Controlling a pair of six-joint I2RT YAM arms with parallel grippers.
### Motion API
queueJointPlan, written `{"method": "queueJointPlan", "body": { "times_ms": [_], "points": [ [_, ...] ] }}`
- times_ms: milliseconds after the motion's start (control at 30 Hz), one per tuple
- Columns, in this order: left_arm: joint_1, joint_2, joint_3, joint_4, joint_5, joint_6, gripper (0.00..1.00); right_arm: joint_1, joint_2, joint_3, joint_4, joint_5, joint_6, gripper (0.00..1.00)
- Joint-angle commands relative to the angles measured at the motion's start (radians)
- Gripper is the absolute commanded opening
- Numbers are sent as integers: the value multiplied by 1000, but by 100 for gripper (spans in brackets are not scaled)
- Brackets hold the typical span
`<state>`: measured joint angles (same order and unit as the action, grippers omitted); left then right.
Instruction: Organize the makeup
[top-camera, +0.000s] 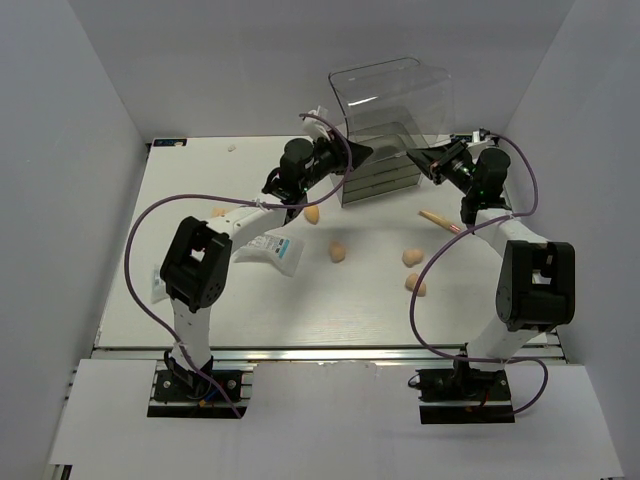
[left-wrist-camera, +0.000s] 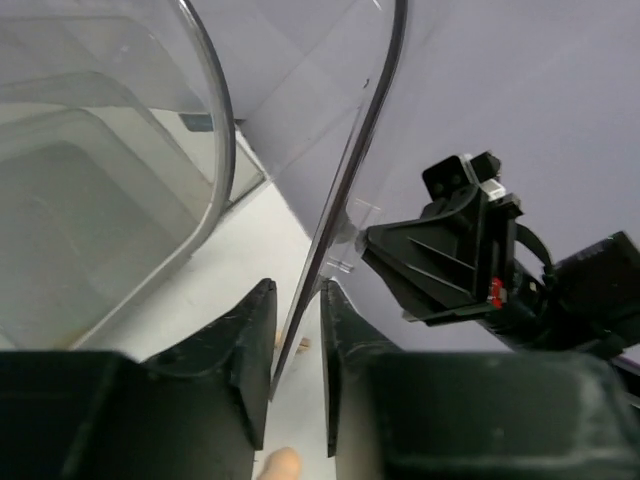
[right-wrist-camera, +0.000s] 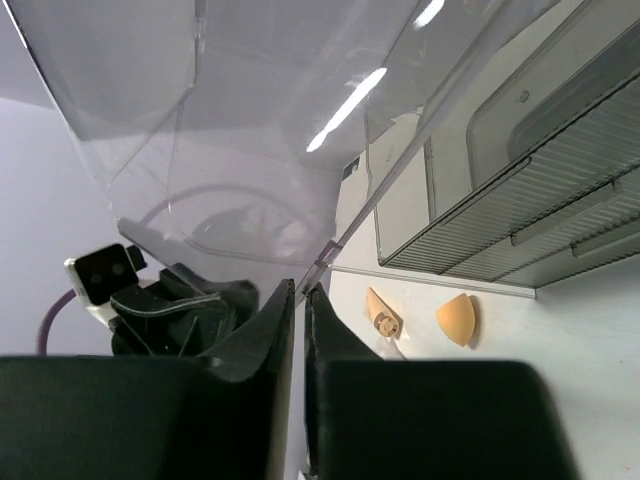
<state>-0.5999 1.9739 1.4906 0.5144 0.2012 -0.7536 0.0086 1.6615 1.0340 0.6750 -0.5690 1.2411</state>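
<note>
Nearest the arm bases, a peach sponge (top-camera: 416, 284) lies on the white worktop (top-camera: 300, 310) just left of the right arm's elbow. A second sponge (top-camera: 412, 257) sits close behind it. A third sponge (top-camera: 338, 251) rests near the middle of the worktop. To its left the clear packet (top-camera: 272, 250) with white and blue contents lies flat, just beside the left forearm. Farther back, a fourth sponge (top-camera: 312, 214) sits near the left wrist, and the thin peach stick (top-camera: 437, 218) lies at a slant on the right side, near the right wrist. All of these lie apart from one another and outside the box.

At the far side the clear box (top-camera: 390, 110) stands over a stack of ribbed drawers (top-camera: 380, 182), and the two arms meet it from opposite sides. The right end effector (right-wrist-camera: 302, 288) is closed, with the edge of a thin clear wall running down into the slit between its fingers, so it pinches that wall. The left end effector (left-wrist-camera: 298, 292) straddles another clear wall edge. Its fingers (left-wrist-camera: 250, 340) stand narrowly apart, with a slim gap showing beside the plastic, and I cannot tell whether they press on it.
</note>
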Motion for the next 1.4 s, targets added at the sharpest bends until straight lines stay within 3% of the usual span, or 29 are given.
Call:
{"method": "queueJointPlan", "body": {
  "times_ms": [0, 67, 167, 267, 300, 400, 433, 500, 533, 600, 633, 667, 700, 867, 1167, 1367],
  "points": [
    [-17, -11, 63, 67, 90, -52, 28, 16, -51, 15, 31, -83, -78, 7],
    [-17, -12, 66, 79, 96, -58, 23, 11, -58, 20, -9, -115, -100, 29],
    [-17, -33, 66, 88, 81, -59, 18, 2, -98, 57, -191, -182, -282, 44],
    [-15, -66, 71, 98, 58, -55, 18, -36, -166, 64, -369, -262, -591, 50],
    [-14, -72, 74, 98, 52, -55, 18, -41, -201, 69, -491, -291, -796, 52],
    [-14, -95, 86, 102, 35, -62, 19, -47, -268, 80, -761, -339, -1117, 58],
    [-14, -104, 89, 102, 29, -69, 19, -47, -301, 75, -820, -350, -1342, 61],
    [-9, -112, 92, 111, 20, -99, 19, -47, -327, 69, -929, -348, -1567, 62],
    [-6, -113, 94, 114, 14, -110, 19, -47, -335, 63, -1044, -351, -1802, 64],
    [-3, -121, 108, 116, -3, -145, 19, -47, -338, 64, -1211, -354, -2091, 63],
    [-1, -121, 115, 113, -11, -157, 19, -47, -332, 61, -1396, -351, -2244, 63],
    [3, -122, 123, 107, -20, -170, 19, -47, -327, 38, -1470, -323, -2545, 62],
    [5, -122, 140, 101, -25, -194, 19, -47, -319, 17, -1502, -299, -2615, 62],
    [22, -109, 189, 59, -46, -295, 18, -47, -247, -40, -1536, -232, -2803, 59],
    [26, -118, 209, 38, -45, -322, 18, -21, -10, 58, -1456, -138, -2836, 64],
    [26, -127, 197, 41, -42, -328, 18, 37, 55, 49, -1333, -68, -2795, 64]
  ]
}}
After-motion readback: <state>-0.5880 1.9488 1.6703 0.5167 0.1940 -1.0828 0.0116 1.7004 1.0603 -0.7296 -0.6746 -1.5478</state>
